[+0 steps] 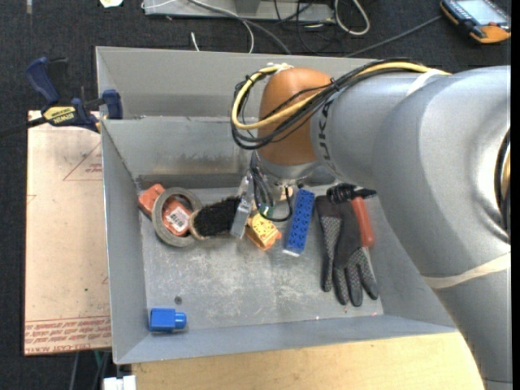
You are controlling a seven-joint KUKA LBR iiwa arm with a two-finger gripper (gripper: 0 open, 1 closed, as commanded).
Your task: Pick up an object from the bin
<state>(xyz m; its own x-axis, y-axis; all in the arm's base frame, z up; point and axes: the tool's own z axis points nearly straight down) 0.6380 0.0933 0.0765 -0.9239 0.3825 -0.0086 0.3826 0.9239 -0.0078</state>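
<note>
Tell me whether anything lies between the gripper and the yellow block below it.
Nothing visible does. The gripper hangs just over the yellow block. A black brush and a blue holed bar lie close on either side of it and may crowd a grasp.

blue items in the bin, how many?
2. A long studded blue bar in the middle, beside the black glove; a small blue block in the bin's near-left corner. The arm may hide others.

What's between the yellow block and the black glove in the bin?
A long blue brick lies between the yellow block and the black glove, per the camera view.
</note>
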